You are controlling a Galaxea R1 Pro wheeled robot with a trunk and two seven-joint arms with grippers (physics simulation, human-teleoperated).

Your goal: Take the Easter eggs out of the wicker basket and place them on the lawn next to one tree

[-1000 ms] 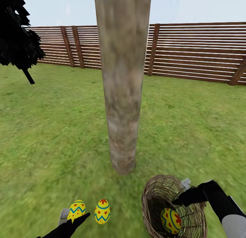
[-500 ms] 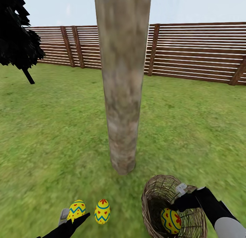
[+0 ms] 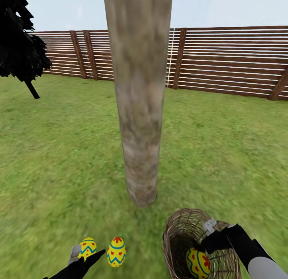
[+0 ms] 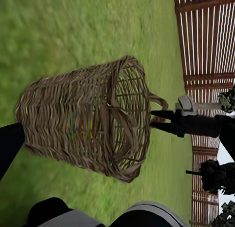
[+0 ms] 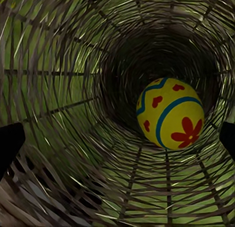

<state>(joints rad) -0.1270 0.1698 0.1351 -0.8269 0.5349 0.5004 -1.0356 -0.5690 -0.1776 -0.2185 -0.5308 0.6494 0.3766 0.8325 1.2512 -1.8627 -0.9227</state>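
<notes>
Inside basket: one Easter egg (image 5: 170, 119), yellow with blue bands and red marks, lies deep in the wicker basket (image 3: 180, 233).
Basket position: on the lawn (image 3: 60, 159), near the foot of the tree (image 3: 139, 111), to its right.
Eggs on grass: two eggs (image 3: 116, 251) side by side, near the trunk, to its left.
Right gripper (image 3: 205, 242): at the basket mouth, fingers spread wide, grasping nothing.
Left gripper (image 3: 82, 258): just beside the outer egg (image 3: 87, 247); grip state cannot be told.
Background: slatted fence (image 3: 232, 59).
</notes>
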